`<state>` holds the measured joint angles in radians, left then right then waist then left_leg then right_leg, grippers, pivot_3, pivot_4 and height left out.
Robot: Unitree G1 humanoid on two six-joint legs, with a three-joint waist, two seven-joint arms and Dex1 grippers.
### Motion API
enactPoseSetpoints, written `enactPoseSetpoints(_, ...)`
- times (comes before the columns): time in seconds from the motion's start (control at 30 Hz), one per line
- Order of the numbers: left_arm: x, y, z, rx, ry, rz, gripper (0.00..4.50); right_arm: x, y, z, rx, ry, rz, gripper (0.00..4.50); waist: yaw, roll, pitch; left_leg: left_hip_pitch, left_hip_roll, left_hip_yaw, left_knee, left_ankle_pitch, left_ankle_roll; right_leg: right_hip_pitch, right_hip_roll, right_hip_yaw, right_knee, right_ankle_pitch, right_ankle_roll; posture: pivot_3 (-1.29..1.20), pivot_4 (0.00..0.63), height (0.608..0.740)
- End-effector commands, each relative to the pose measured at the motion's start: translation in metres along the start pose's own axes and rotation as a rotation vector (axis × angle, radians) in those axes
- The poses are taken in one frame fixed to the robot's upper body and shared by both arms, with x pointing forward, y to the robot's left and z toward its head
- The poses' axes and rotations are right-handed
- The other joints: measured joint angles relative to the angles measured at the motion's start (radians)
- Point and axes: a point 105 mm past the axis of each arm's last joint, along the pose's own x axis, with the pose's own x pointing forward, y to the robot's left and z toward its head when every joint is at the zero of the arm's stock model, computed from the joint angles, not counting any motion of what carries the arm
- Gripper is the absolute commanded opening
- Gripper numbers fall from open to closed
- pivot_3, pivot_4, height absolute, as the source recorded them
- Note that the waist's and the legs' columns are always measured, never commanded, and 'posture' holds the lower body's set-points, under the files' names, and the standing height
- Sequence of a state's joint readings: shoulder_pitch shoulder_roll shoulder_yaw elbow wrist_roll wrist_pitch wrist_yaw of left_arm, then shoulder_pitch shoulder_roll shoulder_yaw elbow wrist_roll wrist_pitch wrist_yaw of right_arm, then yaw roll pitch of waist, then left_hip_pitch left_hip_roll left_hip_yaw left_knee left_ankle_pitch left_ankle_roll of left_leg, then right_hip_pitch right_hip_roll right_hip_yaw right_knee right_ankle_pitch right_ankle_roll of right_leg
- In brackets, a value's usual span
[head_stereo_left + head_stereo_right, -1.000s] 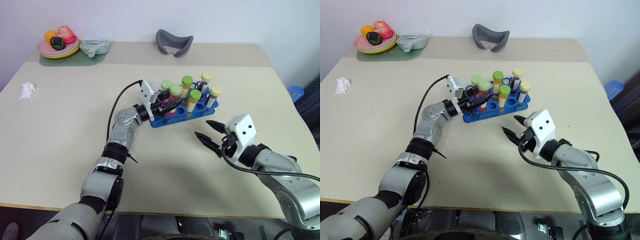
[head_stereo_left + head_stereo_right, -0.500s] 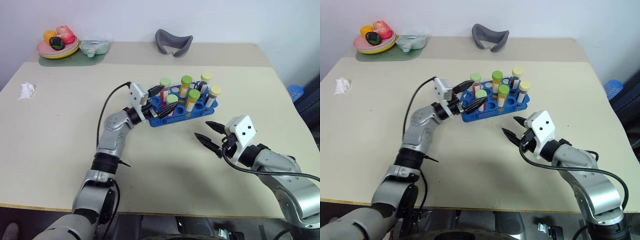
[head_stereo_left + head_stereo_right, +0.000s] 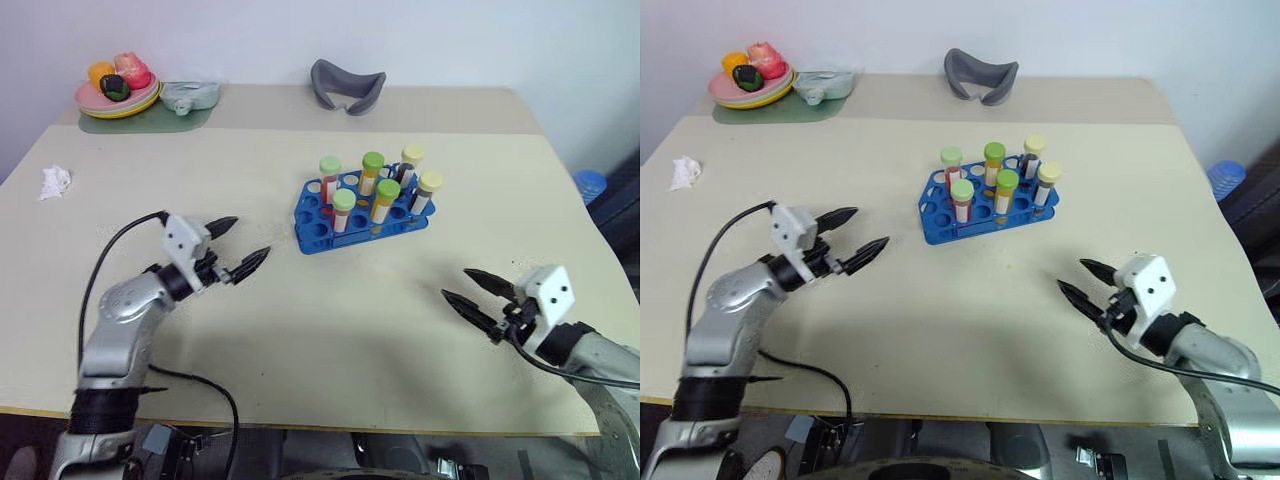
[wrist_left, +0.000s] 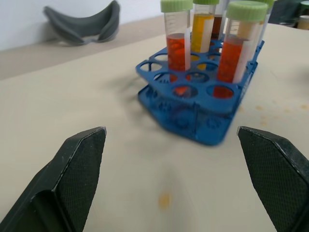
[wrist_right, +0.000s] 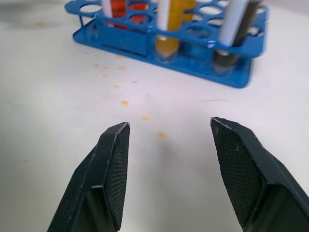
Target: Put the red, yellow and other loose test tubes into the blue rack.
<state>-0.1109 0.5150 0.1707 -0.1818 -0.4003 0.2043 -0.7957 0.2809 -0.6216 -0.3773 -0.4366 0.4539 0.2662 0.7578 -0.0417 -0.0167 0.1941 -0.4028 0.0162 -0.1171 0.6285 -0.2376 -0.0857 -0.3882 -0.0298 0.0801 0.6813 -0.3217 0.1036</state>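
The blue rack (image 3: 314, 233) stands right of the table's middle, holding several upright test tubes with green and yellow caps. Among them are a red-filled tube (image 3: 342, 211) and a yellow-filled one (image 3: 384, 203). Every tube I see stands in the rack. My left gripper (image 3: 250, 238) hovers well to the rack's left, open wide, with nothing between its fingers (image 4: 79, 166). My right gripper (image 3: 456, 283) is near the table's front right, apart from the rack, open and empty. Both wrist views look at the rack (image 5: 193, 65) past the fingers (image 5: 113, 159).
At the back left corner sit a plate of fruit (image 3: 118, 97) and a pale green item (image 3: 190, 95). A grey curved object (image 3: 348, 85) lies at the back centre, crumpled white paper (image 3: 54, 180) at the left edge. Small orange stains (image 5: 125, 103) dot the table near the rack.
My left gripper let go of a green-capped red tube in the rack, opened wide and drew back to the left. My right gripper moved off to the right, away from the rack.
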Motion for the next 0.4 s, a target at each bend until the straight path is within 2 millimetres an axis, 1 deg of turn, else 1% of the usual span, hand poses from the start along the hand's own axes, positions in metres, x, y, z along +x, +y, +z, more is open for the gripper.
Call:
enactPoseSetpoints(0.03,-0.021,-0.008,0.017,0.037,-0.014,-0.012,4.46,-0.019,-0.020,0.001,-0.041,-0.069,-0.098,2.71,-0.002,0.000,0.000,0.000,0.000,0.000,0.000,0.000,0.000,0.000,0.000,0.000,0.000,0.000,0.000,0.00,0.150,0.740)
enactPoseSetpoints(0.1,-0.032,-0.011,0.016,0.014,0.009,-0.008,4.46,-0.027,-0.027,-0.004,-0.036,-0.075,-0.130,2.71,-0.002,0.000,0.000,0.001,0.000,0.001,-0.002,0.000,0.000,0.000,0.000,0.000,0.000,0.000,0.000,0.00,0.150,0.740)
enactPoseSetpoints(0.23,-0.042,-0.019,0.017,-0.028,0.023,-0.024,4.46,-0.039,-0.032,-0.011,-0.033,-0.066,-0.134,2.71,-0.002,0.001,-0.001,0.003,0.000,0.001,-0.002,0.000,0.000,0.001,0.000,0.001,0.000,0.000,0.000,0.00,0.150,0.740)
enactPoseSetpoints(0.3,-0.045,-0.021,0.019,-0.048,0.021,-0.026,4.46,-0.045,-0.033,-0.016,-0.029,-0.048,-0.132,2.71,-0.002,0.001,-0.001,0.006,0.000,0.002,-0.002,0.000,0.000,0.004,0.000,0.001,-0.001,0.000,0.000,0.00,0.150,0.740)
enactPoseSetpoints(0.4,-0.044,-0.024,0.022,-0.056,0.015,-0.035,4.46,-0.050,-0.033,-0.017,-0.023,-0.046,-0.121,2.71,-0.002,0.001,-0.001,0.013,0.000,0.002,-0.005,-0.001,0.000,0.010,0.000,0.002,-0.003,-0.001,-0.001,0.00,0.150,0.740)
